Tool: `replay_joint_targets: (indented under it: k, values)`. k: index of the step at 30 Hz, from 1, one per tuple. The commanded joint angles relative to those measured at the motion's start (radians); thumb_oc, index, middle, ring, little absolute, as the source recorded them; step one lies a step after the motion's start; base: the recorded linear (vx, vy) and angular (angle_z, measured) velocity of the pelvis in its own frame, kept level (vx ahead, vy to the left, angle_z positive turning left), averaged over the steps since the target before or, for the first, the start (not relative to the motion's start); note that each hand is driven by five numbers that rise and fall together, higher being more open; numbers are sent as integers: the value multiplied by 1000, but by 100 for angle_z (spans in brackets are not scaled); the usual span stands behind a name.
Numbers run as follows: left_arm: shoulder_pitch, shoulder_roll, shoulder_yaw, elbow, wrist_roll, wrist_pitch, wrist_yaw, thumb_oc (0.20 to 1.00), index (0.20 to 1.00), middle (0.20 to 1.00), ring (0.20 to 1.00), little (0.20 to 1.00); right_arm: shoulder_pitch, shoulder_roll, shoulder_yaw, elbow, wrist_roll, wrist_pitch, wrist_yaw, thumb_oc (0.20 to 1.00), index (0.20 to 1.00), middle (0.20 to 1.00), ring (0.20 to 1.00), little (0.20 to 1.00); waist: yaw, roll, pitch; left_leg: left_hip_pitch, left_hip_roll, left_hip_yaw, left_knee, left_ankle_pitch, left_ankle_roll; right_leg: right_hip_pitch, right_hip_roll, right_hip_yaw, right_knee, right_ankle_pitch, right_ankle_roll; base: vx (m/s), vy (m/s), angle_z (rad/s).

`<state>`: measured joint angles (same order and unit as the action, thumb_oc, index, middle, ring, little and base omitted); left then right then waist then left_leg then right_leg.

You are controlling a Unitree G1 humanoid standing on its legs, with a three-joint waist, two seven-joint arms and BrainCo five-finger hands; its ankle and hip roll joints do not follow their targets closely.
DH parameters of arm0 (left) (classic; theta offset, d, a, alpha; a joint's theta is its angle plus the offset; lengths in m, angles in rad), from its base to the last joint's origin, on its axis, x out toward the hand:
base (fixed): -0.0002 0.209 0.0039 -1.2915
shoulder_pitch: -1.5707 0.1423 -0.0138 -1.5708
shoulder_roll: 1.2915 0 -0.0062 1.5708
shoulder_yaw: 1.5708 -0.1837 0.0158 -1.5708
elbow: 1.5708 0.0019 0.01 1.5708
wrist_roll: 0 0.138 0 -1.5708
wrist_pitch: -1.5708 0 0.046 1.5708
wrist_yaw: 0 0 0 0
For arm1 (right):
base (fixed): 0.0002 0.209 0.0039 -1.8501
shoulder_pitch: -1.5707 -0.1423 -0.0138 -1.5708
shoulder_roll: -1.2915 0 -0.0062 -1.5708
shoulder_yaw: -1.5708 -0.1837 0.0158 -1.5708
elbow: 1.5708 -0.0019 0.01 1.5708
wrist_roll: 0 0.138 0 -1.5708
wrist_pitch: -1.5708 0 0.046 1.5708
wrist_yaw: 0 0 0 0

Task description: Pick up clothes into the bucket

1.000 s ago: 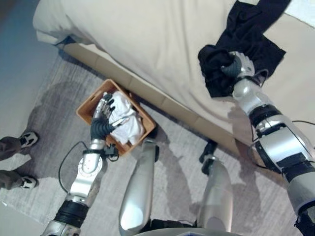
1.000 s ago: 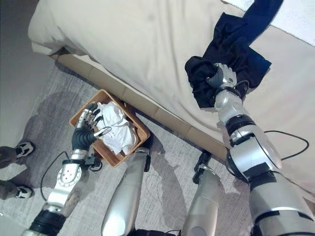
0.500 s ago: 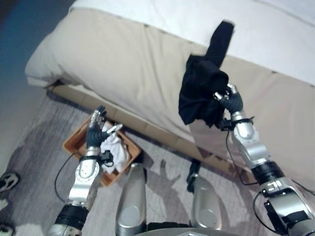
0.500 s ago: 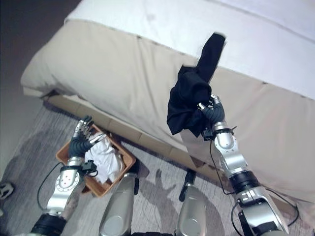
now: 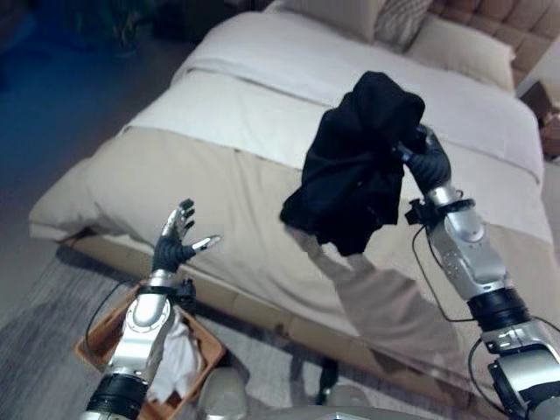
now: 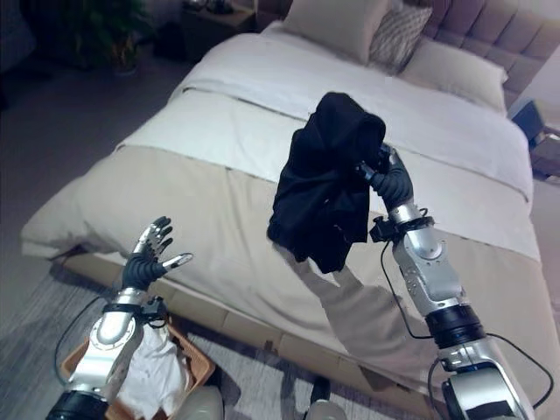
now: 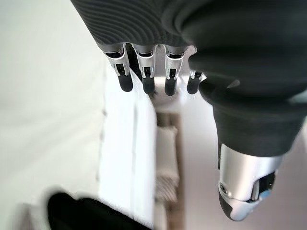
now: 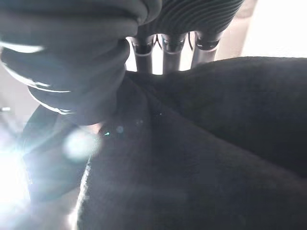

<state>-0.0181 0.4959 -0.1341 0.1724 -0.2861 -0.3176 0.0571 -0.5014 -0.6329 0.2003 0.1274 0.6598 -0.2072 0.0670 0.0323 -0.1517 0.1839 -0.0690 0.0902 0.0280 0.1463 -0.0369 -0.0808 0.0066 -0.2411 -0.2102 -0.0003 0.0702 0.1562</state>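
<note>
Left eye view: right hand (image 5: 424,157) clenched on a black garment (image 5: 354,171), held aloft over the bed (image 5: 219,131). Left hand (image 5: 175,245) raised above the basket (image 5: 92,346), fingers spread, holding nothing; white clothes (image 5: 175,363) lay in the basket, on the floor by the bed's foot edge.
Left wrist view: fingers (image 7: 146,79) straight.
Right wrist view: dark cloth (image 8: 201,153) against the palm.

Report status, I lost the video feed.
Right hand shut on black garment, held above bed. Left hand open, empty, over basket. Nothing in the way.
</note>
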Motion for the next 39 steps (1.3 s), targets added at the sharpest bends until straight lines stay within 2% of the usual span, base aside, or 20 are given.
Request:
replay_joint_targets:
  k: [1, 6, 9, 12, 13, 14, 15, 16, 17, 18, 19, 26, 29, 30, 31, 34, 35, 36, 38, 39]
  values:
    - [-25, 28, -50, -39, 54, -23, -33, 1000, 1000, 1000, 1000, 1000, -128, -56, 35, -111, 138, -47, 47, 200, 200, 200, 200, 200, -15, -1, -105, -9, -17, -16, -38, 22, 37, -14, 9, 5, 26, 11, 32, 74, -3, -11]
    - [-78, 7, -101, -22, 49, -10, -38, 1000, 1000, 1000, 1000, 1000, -181, -91, 79, -140, 206, -37, 69, 200, 200, 200, 200, 200, -22, -1, -134, 25, -10, -8, -48, 17, 33, 14, 14, 10, 16, 9, 32, 42, -8, -11]
    - [-120, -8, -131, -34, -8, -2, -54, 1000, 1000, 1000, 1000, 1000, -204, -105, 106, -154, 257, -32, 83, 200, 200, 200, 200, 200, -29, 1, -147, 43, -5, -2, -53, 16, 31, 25, 17, 14, 13, 7, 30, 0, 0, 0]
    - [-172, -9, -160, -63, -94, 10, -80, 1000, 1000, 1000, 1000, 1000, -223, -126, 136, -161, 290, -20, 88, 200, 200, 200, 200, 200, -37, 2, -157, 56, -2, 1, -54, 14, 29, 36, 19, 18, 9, 7, 29, 30, -13, -4]
    - [-205, 2, -181, -101, -187, 21, -116, 1000, 1000, 1000, 1000, 1000, -228, -139, 158, -164, 309, -12, 95, 200, 200, 200, 200, 200, -42, 6, -164, 62, -2, 1, -50, 11, 28, 42, 19, 20, 10, 6, 29, 16, -8, -6]
    - [-206, 2, -181, -100, -188, 22, -117, 1000, 1000, 1000, 1000, 1000, -228, -140, 158, -163, 310, -12, 95, 200, 200, 200, 200, 200, -41, 6, -163, 62, -2, 1, -50, 11, 28, 43, 19, 20, 10, 6, 29, 32, -12, -6]
    - [-251, 24, -219, -126, -317, 43, -169, 1000, 1000, 1000, 1000, 1000, -224, -147, 182, -159, 326, -7, 97, 200, 200, 200, 200, 200, -48, 13, -170, 69, -3, 2, -49, 10, 28, 49, 20, 23, 8, 6, 28, 16, -5, -8]
    - [-252, 24, -219, -126, -318, 43, -170, 1000, 1000, 1000, 1000, 1000, -224, -147, 181, -159, 326, -7, 98, 200, 200, 200, 200, 200, -47, 12, -169, 70, -3, 3, -49, 9, 27, 50, 20, 24, 8, 6, 28, 29, -12, -10]
    - [-283, 32, -245, -129, -423, 54, -197, 1000, 1000, 1000, 1000, 1000, -220, -143, 212, -166, 344, 1, 107, 200, 200, 200, 200, 200, -50, 15, -175, 77, 0, 4, -50, 9, 27, 56, 21, 26, 4, 5, 28, 13, -8, -6]
    - [-283, 32, -245, -129, -423, 54, -197, 1000, 1000, 1000, 1000, 1000, -220, -143, 212, -166, 344, 1, 107, 200, 200, 200, 200, 200, -50, 15, -175, 77, 0, 4, -50, 9, 27, 56, 21, 26, 4, 5, 28, 31, -13, -6]
    - [-302, 27, -265, -120, -523, 72, -218, 1000, 1000, 1000, 1000, 1000, -227, -156, 240, -182, 349, 8, 111, 200, 200, 200, 200, 200, -54, 18, -181, 84, 0, 6, -53, 9, 26, 59, 22, 27, 3, 5, 28, 24, -5, -5]
    - [-334, 42, -296, -156, -614, 73, -208, 1000, 1000, 1000, 1000, 1000, -212, -175, 276, -189, 350, 18, 116, 200, 200, 200, 200, 200, -57, 25, -185, 92, 1, 3, -54, 11, 22, 72, 21, 22, -3, 5, 27, 5, -2, -1]
    - [-354, 46, -333, -187, -728, 99, -237, 1000, 1000, 1000, 1000, 1000, -187, -174, 288, -185, 357, 21, 121, 200, 200, 200, 200, 200, -59, 29, -186, 94, 2, 2, -54, 11, 21, 76, 20, 22, -6, 6, 28, 0, 0, 0]
    - [-354, 46, -333, -187, -728, 99, -237, 1000, 1000, 1000, 1000, 1000, -187, -174, 288, -185, 357, 21, 121, 200, 200, 200, 200, 200, -59, 29, -186, 94, 2, 2, -54, 11, 21, 76, 20, 22, -6, 6, 28, 0, 0, 0]
    - [-355, 55, -360, -221, -812, 125, -275, 1000, 1000, 1000, 1000, 1000, -168, -177, 296, -187, 348, 23, 129, 200, 200, 200, 200, 200, -62, 32, -186, 95, 1, 1, -54, 10, 21, 78, 20, 22, -7, 6, 28, 0, 0, 0]
    - [-354, 61, -390, -242, -859, 145, -298, 1000, 1000, 1000, 1000, 1000, -154, -173, 302, -172, 338, 25, 128, 200, 200, 200, 200, 200, -63, 34, -186, 95, 0, 0, -52, 9, 21, 77, 21, 22, -7, 6, 28, 0, 0, 0]
    - [-370, 80, -440, -261, -886, 158, -311, 1000, 1000, 1000, 1000, 1000, -151, -165, 317, -160, 333, 29, 128, 200, 200, 200, 200, 200, -65, 37, -185, 96, -1, -1, -51, 9, 21, 79, 20, 23, -9, 7, 29, 0, 0, 0]
    - [-370, 80, -440, -261, -886, 158, -311, 1000, 1000, 1000, 1000, 1000, -151, -165, 317, -160, 333, 29, 128, 200, 200, 200, 200, 200, -65, 37, -185, 96, -1, -1, -51, 9, 21, 79, 20, 23, -9, 7, 29, 0, 0, 0]
    - [-414, 132, -536, -285, -944, 195, -337, 1000, 1000, 1000, 1000, 1000, -160, -160, 337, -155, 344, 28, 128, 200, 200, 200, 200, 200, -70, 40, -183, 99, 0, -2, -51, 8, 21, 82, 20, 24, -8, 9, 29, 0, 0, 0]
    - [-414, 132, -536, -285, -944, 195, -337, 1000, 1000, 1000, 1000, 1000, -160, -160, 337, -155, 344, 28, 128, 200, 200, 200, 200, 200, -70, 40, -183, 99, 0, -2, -51, 8, 21, 82, 20, 24, -8, 9, 29, 0, 0, 0]
